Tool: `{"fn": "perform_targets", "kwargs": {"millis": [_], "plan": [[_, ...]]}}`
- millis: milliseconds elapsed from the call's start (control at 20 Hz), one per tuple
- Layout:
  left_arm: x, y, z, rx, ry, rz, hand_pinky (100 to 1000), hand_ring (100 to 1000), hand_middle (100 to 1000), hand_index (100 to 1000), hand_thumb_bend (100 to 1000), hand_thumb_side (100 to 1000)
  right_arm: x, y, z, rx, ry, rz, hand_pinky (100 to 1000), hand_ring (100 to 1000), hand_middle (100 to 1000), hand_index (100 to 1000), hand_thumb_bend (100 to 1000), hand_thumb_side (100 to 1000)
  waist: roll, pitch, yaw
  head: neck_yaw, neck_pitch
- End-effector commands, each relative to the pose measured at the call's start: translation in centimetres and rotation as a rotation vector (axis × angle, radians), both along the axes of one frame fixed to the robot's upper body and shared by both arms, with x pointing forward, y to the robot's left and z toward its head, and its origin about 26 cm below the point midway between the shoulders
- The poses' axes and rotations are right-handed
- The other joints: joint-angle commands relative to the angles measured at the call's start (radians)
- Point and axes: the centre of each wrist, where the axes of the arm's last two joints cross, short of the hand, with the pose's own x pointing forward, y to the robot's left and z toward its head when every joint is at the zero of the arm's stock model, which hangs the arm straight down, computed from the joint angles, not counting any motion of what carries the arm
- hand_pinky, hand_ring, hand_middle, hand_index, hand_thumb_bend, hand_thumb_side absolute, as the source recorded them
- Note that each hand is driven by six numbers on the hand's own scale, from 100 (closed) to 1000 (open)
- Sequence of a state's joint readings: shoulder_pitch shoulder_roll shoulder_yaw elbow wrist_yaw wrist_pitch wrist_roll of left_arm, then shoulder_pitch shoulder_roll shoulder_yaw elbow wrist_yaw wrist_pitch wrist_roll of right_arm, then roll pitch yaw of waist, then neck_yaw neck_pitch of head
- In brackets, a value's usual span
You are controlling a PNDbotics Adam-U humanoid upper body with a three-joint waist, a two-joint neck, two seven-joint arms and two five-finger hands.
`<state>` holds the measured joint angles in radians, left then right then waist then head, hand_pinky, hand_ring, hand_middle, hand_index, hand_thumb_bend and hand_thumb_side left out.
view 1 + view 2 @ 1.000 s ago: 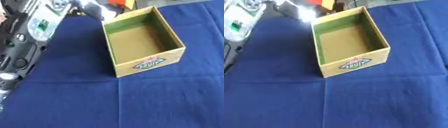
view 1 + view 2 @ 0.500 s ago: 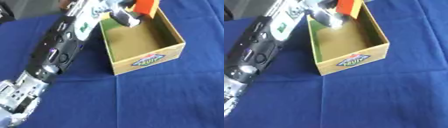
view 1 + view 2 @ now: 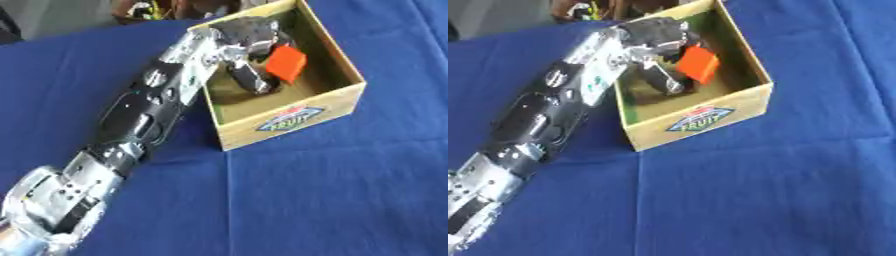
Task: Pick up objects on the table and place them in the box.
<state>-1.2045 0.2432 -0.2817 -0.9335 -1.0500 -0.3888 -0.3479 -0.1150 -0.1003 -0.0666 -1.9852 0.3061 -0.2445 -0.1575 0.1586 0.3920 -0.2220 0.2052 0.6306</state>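
A cardboard box (image 3: 289, 120) with a "FRUIT" label on its near side stands open on the blue cloth. My left arm reaches in over the box's left wall, and my left hand (image 3: 248, 41) is inside the box. An orange-red block (image 3: 285, 63) is pinched between its thumb and fingers, tilted, over the box's floor. I cannot tell whether the block touches the floor. My right hand shows in no view.
A blue cloth (image 3: 332, 200) covers the table in front of the box and to its right. Dark clutter (image 3: 166, 9) lies beyond the table's far edge, behind the box.
My left arm came in from the upper left with the orange-red block and lowered it from above the box's far rim down inside the box. The camera view has shifted too.
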Motion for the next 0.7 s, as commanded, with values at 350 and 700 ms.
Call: {"fn": "perform_targets", "kwargs": {"millis": [350, 700], "plan": [[-0.1, 0.1, 1.1, 0.046, -0.096, 0.000, 694, 908, 938, 1000, 215, 616, -0.1, 0.2, 0.5, -0.003, -0.014, 0.004, 816, 963, 591, 936, 100, 976, -0.011, -0.016, -0.001, 0.005, -0.004], [-0.5, 0.6, 2.5, -0.009, -0.220, 0.018, 808, 966, 1000, 1000, 303, 789, -0.1, 0.3, 0.4, -0.001, -0.008, 0.003, 816, 964, 591, 937, 100, 977, -0.014, -0.017, 0.005, 0.006, -0.009]]}}
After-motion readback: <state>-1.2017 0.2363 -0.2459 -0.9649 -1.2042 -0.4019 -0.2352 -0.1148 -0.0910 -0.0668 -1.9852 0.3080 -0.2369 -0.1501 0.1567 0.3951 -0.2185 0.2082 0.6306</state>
